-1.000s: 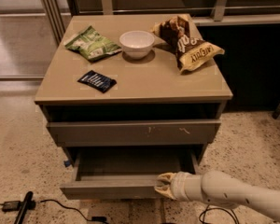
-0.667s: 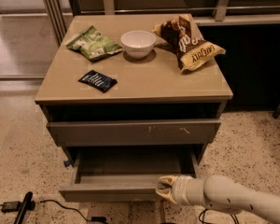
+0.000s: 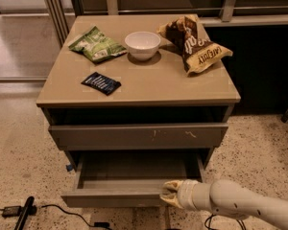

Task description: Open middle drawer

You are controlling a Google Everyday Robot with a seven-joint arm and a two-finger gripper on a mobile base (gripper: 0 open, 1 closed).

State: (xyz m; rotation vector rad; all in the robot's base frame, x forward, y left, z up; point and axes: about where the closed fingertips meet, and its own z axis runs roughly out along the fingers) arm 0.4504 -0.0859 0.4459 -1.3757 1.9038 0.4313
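Already standing well out below the scratched front (image 3: 139, 135), the middle drawer (image 3: 115, 198) strikes us as light, stiff and handleless, best hooked by its front's top edge, where our gripper (image 3: 170, 195) rests near the right end, its grip beyond telling.

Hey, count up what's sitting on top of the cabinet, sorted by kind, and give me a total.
Snack bags: 2 (green bag, brown bag)
Bowls: 1 (white bowl)
Flat dark packets: 1 (dark packet)
Total: 4
The gripper is at the front edge of the open drawer, below the cabinet top.
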